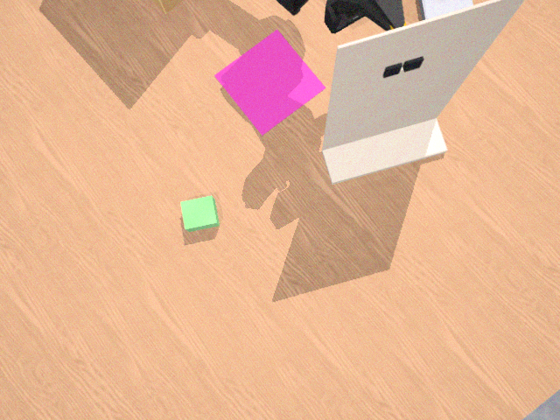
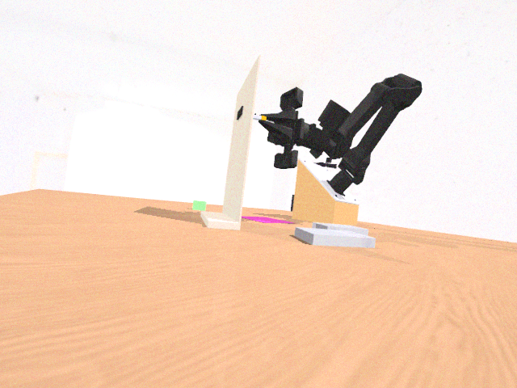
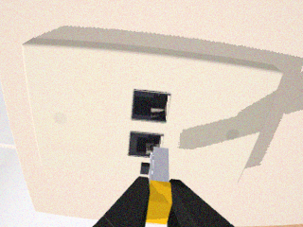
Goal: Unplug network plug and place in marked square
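Note:
The plug, with a yellow rear and a grey front [image 2: 256, 116] [image 3: 160, 165], is between the fingertips of my gripper [image 2: 262, 118] [image 3: 157, 187], which is shut on it. The grey front shows between the fingertips and the upright cream panel [image 1: 361, 103] [image 2: 237, 166] [image 3: 80, 95]. In the wrist view it overlaps the lower right corner of the lower dark socket [image 3: 137, 143], and most of that opening is visible. The plug looks out of the socket, close to the panel. The tab cannot be made out. The magenta marked square [image 1: 267, 86] [image 2: 266, 219] lies on the table.
A second socket opening [image 3: 144, 105] is above the lower one. A green block [image 1: 199, 213] [image 2: 199, 205] stands on the table beyond the panel. A low grey block [image 2: 340, 238] and the tan arm base [image 2: 315, 196] are on the arm's side.

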